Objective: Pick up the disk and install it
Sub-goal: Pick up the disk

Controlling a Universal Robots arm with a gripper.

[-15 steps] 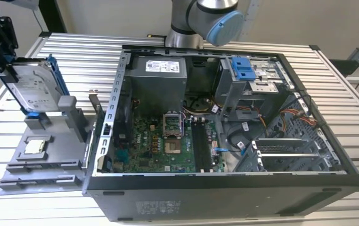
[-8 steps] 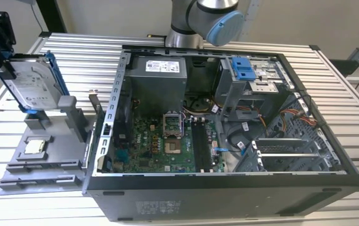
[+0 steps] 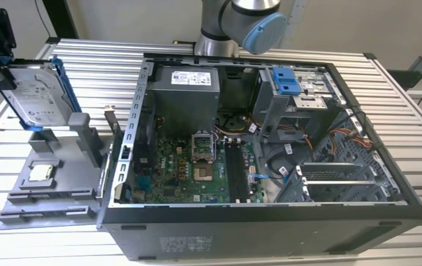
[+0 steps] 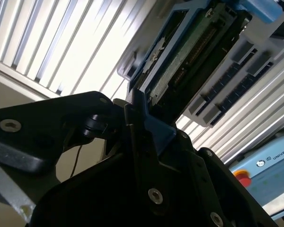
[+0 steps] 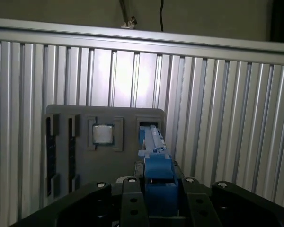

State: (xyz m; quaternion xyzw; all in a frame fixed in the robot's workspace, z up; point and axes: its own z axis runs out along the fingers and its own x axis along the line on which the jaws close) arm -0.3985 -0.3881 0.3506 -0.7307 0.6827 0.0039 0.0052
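Observation:
The disk (image 3: 40,95), silver-grey with a white label and a blue carrier rail, hangs tilted at the exterior view's left. Its lower end is just over the upright slot of the grey fixture (image 3: 49,188). My black gripper (image 3: 3,77) is shut on its upper end. In the first wrist view the blue carrier (image 5: 156,163) sits clamped between my fingers (image 5: 132,201), above the fixture (image 5: 80,165). The second wrist view looks along one finger (image 4: 138,127) to the disk's edge and connector side (image 4: 187,54).
An open computer case (image 3: 144,138) lies on the ribbed aluminium table (image 3: 100,66), with a motherboard (image 3: 196,166) inside. A grey drive cage with a blue latch (image 3: 288,82) stands at its back. A small square processor chip (image 3: 41,173) rests on the fixture. The arm's base (image 3: 244,22) stands behind the case.

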